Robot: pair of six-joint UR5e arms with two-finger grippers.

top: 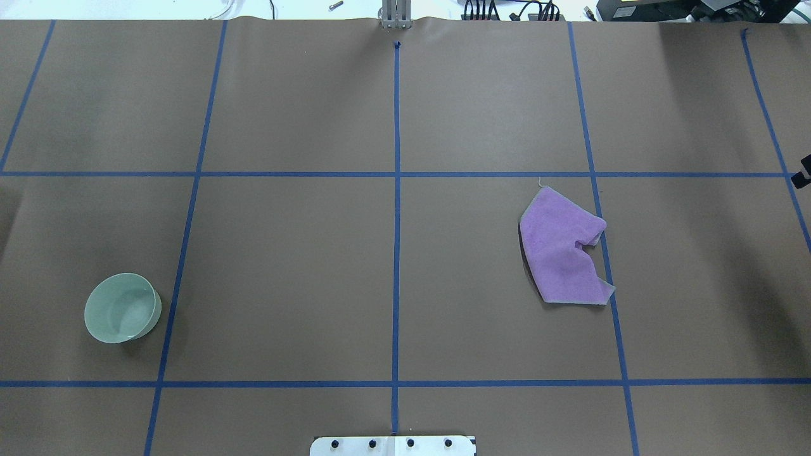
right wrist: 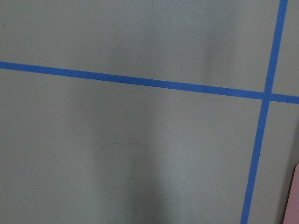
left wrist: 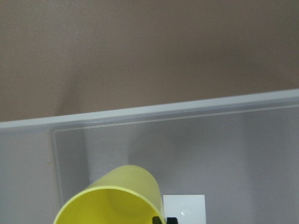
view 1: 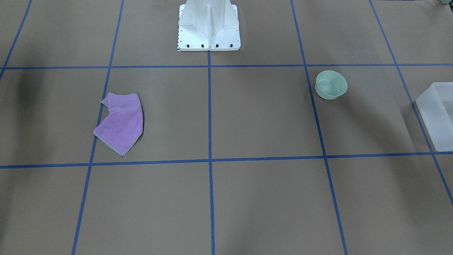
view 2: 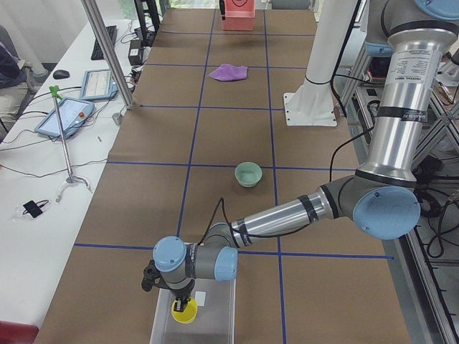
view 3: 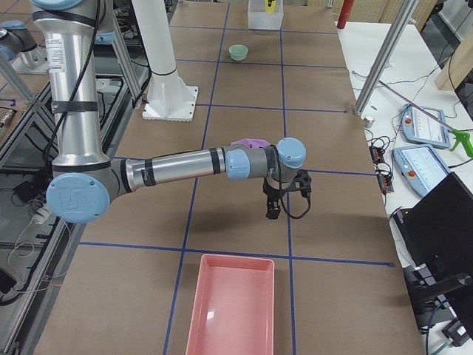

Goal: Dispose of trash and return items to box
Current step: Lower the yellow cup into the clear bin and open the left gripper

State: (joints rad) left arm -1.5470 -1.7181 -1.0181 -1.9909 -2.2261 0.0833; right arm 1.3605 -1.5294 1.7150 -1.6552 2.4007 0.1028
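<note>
A bright yellow cup (left wrist: pixel 117 191) shows within the frosted white box (left wrist: pixel 196 106) at the left end of the table (view 1: pixel 262 117), directly under the left gripper (view 2: pixel 181 299), as a two-armed robot tidies up. Only a dark sliver of one finger appears against the cup's rim in the wrist view, but the jaws are clamped on the cup. The cup is smooth, tapered plastic with thin walls and its open mouth upward. It looks light and stiff but slick, and is probably best pinched over the rim, one finger inside and one outside. The other item, a pale mint-green bowl (top: pixel 121 308), stands upright and empty on the robot's left half of the table, well apart from the box. Wider and shallower than the cup, it looks equally light and hard, and is likely to skate on the brown paper if nudged. Its thin rim looks the surest hold. The right gripper (view 3: pixel 272 211) hangs above bare table near a crumpled purple cloth (top: pixel 564 250) and a pink tray (view 3: pixel 230 307); its jaws are apart
</note>
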